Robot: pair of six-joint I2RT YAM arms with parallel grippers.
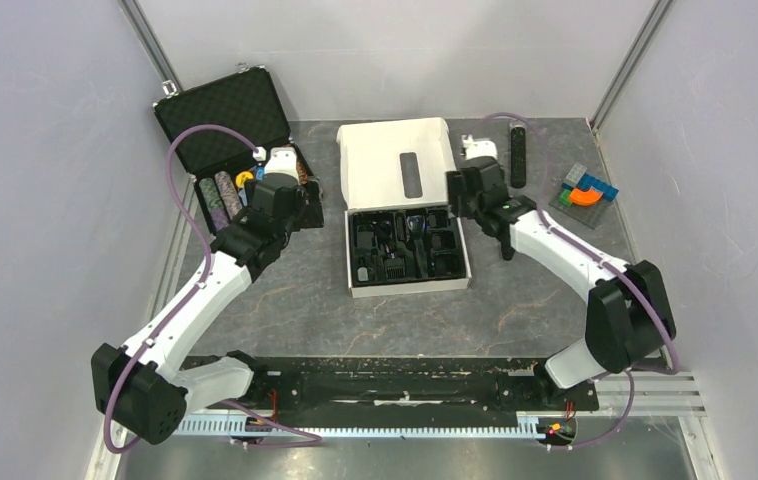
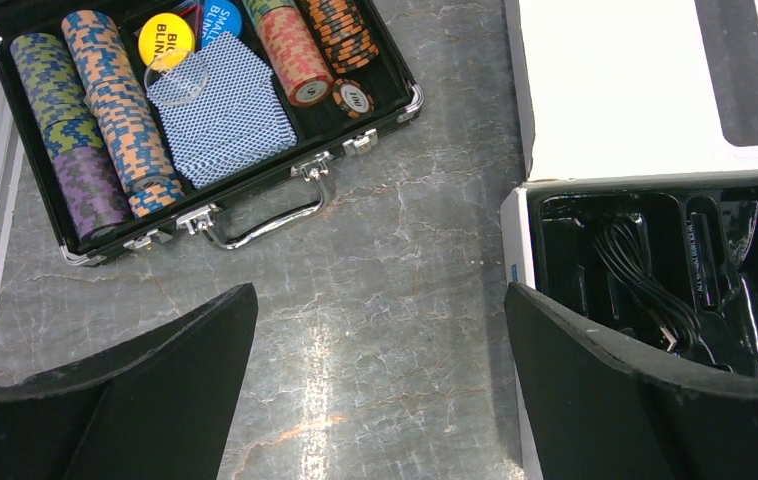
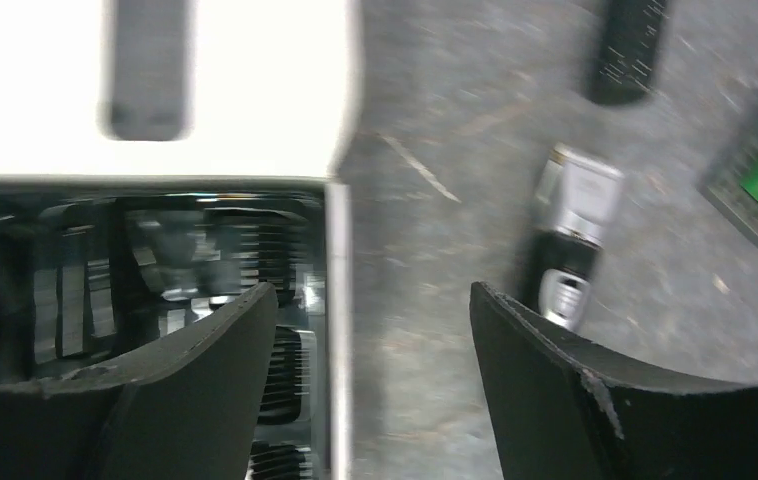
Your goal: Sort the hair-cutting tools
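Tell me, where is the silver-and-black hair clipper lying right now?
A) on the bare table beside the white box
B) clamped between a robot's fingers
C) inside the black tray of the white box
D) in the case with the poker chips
A: the right wrist view shows the hair clipper lying flat on the grey table, outside the wall of the white box.

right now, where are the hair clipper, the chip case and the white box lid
hair clipper [image 3: 567,245]: right wrist view, mid-body
chip case [image 1: 223,108]: top view, open lid's foam
white box lid [image 1: 375,165]: top view, bare white panel
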